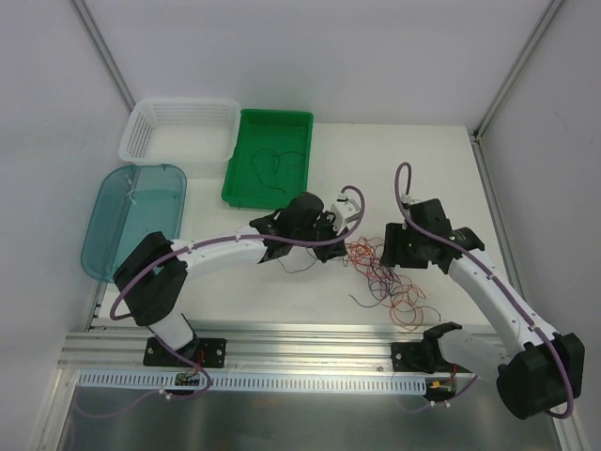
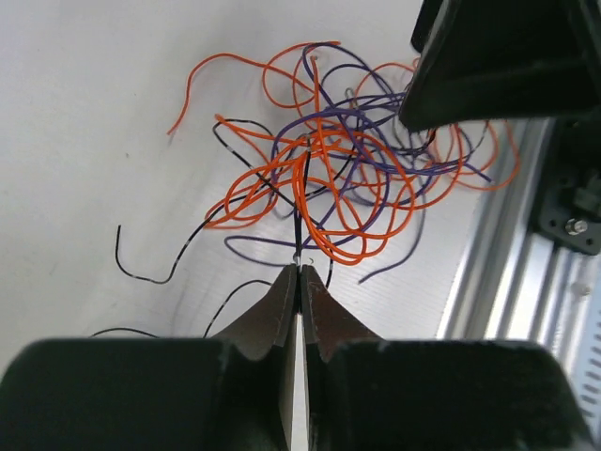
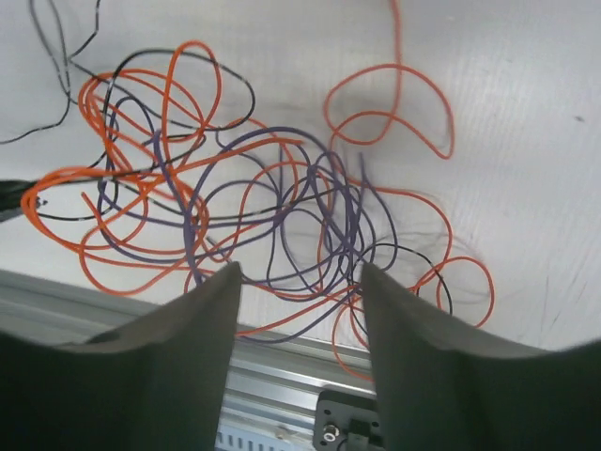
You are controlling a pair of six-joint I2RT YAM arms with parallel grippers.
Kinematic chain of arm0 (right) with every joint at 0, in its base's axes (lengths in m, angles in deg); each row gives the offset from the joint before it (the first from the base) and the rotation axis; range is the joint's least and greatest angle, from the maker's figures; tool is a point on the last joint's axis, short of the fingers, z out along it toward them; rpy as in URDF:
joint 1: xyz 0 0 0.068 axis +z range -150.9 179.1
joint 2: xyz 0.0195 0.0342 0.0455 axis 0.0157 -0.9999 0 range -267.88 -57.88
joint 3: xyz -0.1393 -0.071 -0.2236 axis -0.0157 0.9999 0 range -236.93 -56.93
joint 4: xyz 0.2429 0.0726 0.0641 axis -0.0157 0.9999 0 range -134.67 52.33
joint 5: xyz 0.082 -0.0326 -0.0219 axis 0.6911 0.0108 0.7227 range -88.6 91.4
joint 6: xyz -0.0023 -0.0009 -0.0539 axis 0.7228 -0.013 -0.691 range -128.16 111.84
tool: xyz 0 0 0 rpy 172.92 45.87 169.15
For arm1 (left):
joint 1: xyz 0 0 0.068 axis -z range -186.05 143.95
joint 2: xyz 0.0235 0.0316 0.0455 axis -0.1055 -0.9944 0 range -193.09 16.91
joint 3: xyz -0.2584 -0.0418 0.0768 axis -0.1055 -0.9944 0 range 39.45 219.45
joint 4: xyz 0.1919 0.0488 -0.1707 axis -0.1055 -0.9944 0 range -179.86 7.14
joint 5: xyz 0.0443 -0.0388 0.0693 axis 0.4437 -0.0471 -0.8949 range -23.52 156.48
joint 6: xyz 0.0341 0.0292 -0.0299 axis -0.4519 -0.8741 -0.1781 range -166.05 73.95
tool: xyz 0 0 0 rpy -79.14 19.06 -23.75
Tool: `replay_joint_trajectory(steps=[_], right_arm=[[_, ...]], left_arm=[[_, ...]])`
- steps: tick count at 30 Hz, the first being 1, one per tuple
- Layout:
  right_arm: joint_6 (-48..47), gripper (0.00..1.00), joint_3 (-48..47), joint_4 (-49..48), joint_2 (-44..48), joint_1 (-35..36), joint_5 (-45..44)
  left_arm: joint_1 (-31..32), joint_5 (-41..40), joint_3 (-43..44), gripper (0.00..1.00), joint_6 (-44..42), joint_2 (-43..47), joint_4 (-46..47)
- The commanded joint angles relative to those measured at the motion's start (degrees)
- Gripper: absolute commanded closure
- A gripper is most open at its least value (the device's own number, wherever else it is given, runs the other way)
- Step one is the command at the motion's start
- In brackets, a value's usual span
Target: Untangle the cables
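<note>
The cables [image 1: 387, 279] lie as a tangle of thin red-orange, purple and black wires on the white table between the arms. In the left wrist view the tangle [image 2: 338, 169] lies just ahead of my left gripper [image 2: 299, 269], which is shut on a black wire [image 2: 298, 225] running out of the tangle's near edge. My left gripper [image 1: 346, 235] is at the tangle's left side. My right gripper [image 3: 299, 277] is open and empty, hovering over the tangle [image 3: 282, 216]; it stands at the tangle's upper edge in the top view [image 1: 392, 252].
A green tray [image 1: 291, 122] holding a couple of thin black wires [image 1: 268, 164] sits at the back, with a white basket [image 1: 178, 127] to its left and a blue lid [image 1: 131, 216] at the far left. Loose black wires [image 2: 141, 272] lie left of the tangle. An aluminium rail [image 1: 300, 338] runs along the near edge.
</note>
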Motion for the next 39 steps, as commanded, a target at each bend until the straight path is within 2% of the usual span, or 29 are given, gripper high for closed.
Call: replay_joint_trajectory(steps=[1, 2, 7, 9, 13, 19, 25, 31, 34, 35, 37, 38, 39], right_arm=[[-1.42, 0.40, 0.22, -4.02, 2.63, 4.95, 2.22], [-0.98, 0.33, 1.35, -6.64, 5.33, 5.22, 4.06], [-3.25, 0.27, 4.78, -15.53, 11.85, 6.01, 14.34], [-3.62, 0.21, 5.49, -18.00, 11.95, 6.63, 18.55], [-6.52, 0.18, 8.13, -22.39, 12.04, 8.21, 25.60], [-8.97, 0.15, 11.12, -27.39, 10.29, 10.68, 25.34], [-9.42, 0.19, 12.08, -32.93, 6.25, 12.70, 22.89], [-8.80, 0.36, 13.05, -38.56, 3.87, 13.05, 19.90], [-8.28, 0.49, 13.66, -41.37, 2.90, 13.14, 19.54], [-8.10, 0.58, 13.84, -41.64, 2.55, 13.05, 19.89], [-7.40, 0.68, 14.19, -44.09, 2.29, 13.14, 20.60], [-7.22, 0.81, 14.54, -44.54, 2.37, 13.31, 20.60], [-7.13, 0.88, 14.72, -44.72, 2.55, 13.23, 20.25]], left_arm=[[0.29, -1.61, -1.55, 1.00, 14.23, 4.86, -3.46], [0.29, -2.48, -1.73, 1.00, 18.34, 6.00, -4.68], [0.29, -4.69, -1.12, 1.00, 26.90, 7.94, -8.90], [0.29, -4.43, -0.94, 1.00, 30.42, 9.00, -9.26], [0.29, -5.13, -0.94, 1.00, 34.03, 10.84, -9.44], [0.29, -5.57, -1.12, 1.00, 37.63, 12.87, -9.62], [0.29, -3.29, -1.38, 1.00, 40.44, 13.66, -9.53], [0.38, -1.53, -2.08, 1.00, 41.85, 15.15, -9.44], [0.38, -0.74, -2.70, 1.00, 42.73, 15.42, -9.18], [0.38, -0.13, -2.96, 1.00, 42.91, 15.42, -9.00], [0.38, 0.23, -3.22, 1.00, 43.17, 15.59, -8.91], [0.38, 0.49, -3.40, 1.00, 43.17, 15.59, -8.83], [0.38, 0.41, -3.49, 1.00, 43.17, 15.77, -8.91]])
